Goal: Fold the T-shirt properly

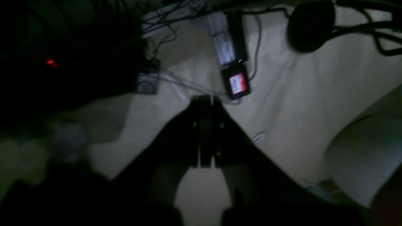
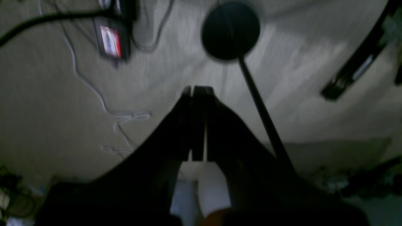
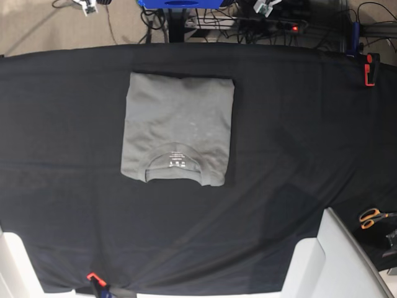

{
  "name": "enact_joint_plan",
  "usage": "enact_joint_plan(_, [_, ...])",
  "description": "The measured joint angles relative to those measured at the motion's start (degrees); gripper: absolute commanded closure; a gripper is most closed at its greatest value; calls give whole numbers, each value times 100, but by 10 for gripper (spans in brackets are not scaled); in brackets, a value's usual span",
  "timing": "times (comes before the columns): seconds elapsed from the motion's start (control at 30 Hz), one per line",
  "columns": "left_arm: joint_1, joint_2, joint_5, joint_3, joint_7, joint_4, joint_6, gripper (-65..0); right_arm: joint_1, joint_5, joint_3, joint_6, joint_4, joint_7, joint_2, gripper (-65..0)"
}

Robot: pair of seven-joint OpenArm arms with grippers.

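Both arms are raised off the worktop (image 3: 298,124); left tool (image 1: 205,100) and right tool (image 2: 198,91) clenched, empty, above the floor; T-shirt (image 3: 178,129) lies folded.

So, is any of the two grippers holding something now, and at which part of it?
Nothing is held. The left gripper and the right gripper are both shut on nothing, off the cloth. The T-shirt lies folded on the black cloth, untouched.

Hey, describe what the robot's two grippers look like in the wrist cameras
Both the left gripper and the right gripper are plain black, each with two broad fingers that taper to flat, narrow tips. The dim, blurry views show no markings or cables on them.
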Motion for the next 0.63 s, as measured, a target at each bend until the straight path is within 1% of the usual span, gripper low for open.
enact_joint_plan(0.03, [-11,-17,-4,-81,13,4,61,0,17,2,114,-4,-2,28,28,-8])
enact_joint_plan(0.13, [144,-66,-15,-216,127,352,66,0,111,4,667,-46,2,146,72,-8])
enact_joint_plan(0.17, [157,-66,4,-225,140,356,66,0,109,-2,881,-44,9,151,70,-8])
enact_joint_plan(0.27, [162,-39,31,-151,138,356,63,0,-13,4,1233,-26,35,146,48,-8])
enact_joint_plan(0.37, [162,-35,22,-151,138,332,63,0,-138,0,1320,-24,4,70,35,-8])
enact_joint_plan(0.43, [129,-33,20,-151,114,131,66,0,-142,2,1320,-31,-2,79,31,-8])
enact_joint_plan(0.63, [131,-33,24,-151,138,28,63,0,-44,0,1316,-11,31,151,-98,-8])
